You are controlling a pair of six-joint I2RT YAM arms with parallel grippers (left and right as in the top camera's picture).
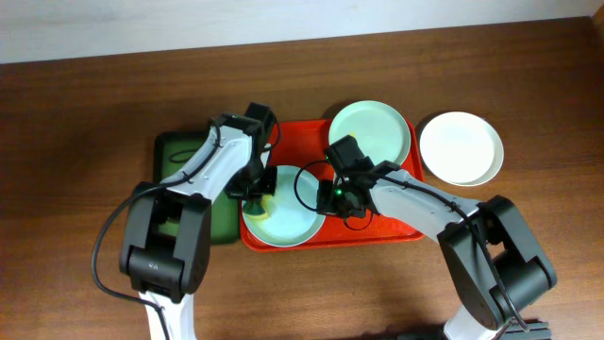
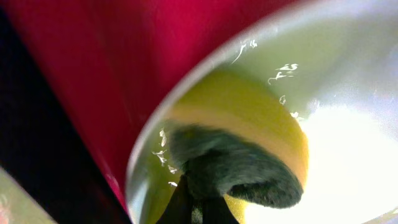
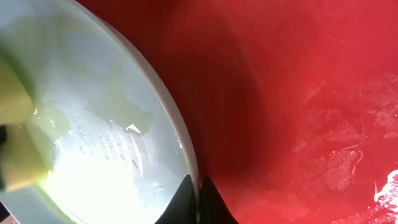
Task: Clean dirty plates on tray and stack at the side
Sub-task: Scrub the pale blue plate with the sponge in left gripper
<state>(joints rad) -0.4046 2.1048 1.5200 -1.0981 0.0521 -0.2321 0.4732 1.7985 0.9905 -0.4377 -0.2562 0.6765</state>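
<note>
A red-orange tray (image 1: 387, 227) lies mid-table. A pale mint plate (image 1: 288, 225) sits at its front left, a second mint plate (image 1: 370, 129) at its back right. A white plate (image 1: 461, 147) rests on the table right of the tray. My left gripper (image 1: 257, 195) is shut on a yellow-and-green sponge (image 2: 249, 155) that presses on the front plate's left inside (image 2: 348, 74). My right gripper (image 1: 330, 196) is shut on that plate's right rim (image 3: 180, 134), one finger on each side. The sponge's yellow edge (image 3: 15, 137) shows in the right wrist view.
A dark green tray (image 1: 179, 151) lies left of the red tray, under my left arm. Both arms reach in from the front table edge. Bare wooden table (image 1: 94, 113) surrounds the trays.
</note>
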